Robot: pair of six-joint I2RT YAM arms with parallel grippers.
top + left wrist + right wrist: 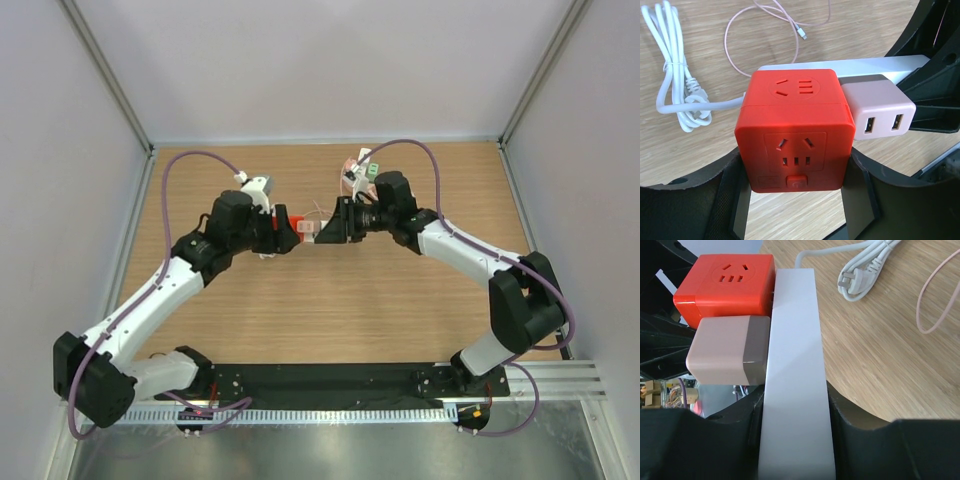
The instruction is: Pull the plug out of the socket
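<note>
Firmly gripped: red socket in the left fingers and white bar in the right

The socket (795, 130) is a glossy red plastic cube with rounded corners. Outlet slots are moulded into its top and front faces, and a small red button sits low on the front. The plug (879, 112) is a pale pink block with a duller taupe band at one end and two USB ports side by side in the other. It sits pressed against the cube's right face. Both are over the middle of the desk (880, 365), a little nearer its far edge.

The left fingers (862, 205) are clamped on the cube's two sides. The right fingers (865, 445) are closed on a flat white bar (795, 365) that runs along the plug's taupe end as far as the cube.

The plug's pins are hidden, so whether they enter the cube or the bar cannot be told. From above, the arms cover most of the pair. A white cable (675, 75), bundled with a tie, leaves the bar's far end, behind the cube, and is cut off at the frame edge. A thin pink cable (765, 30) loops on the wood-grain desk.
</note>
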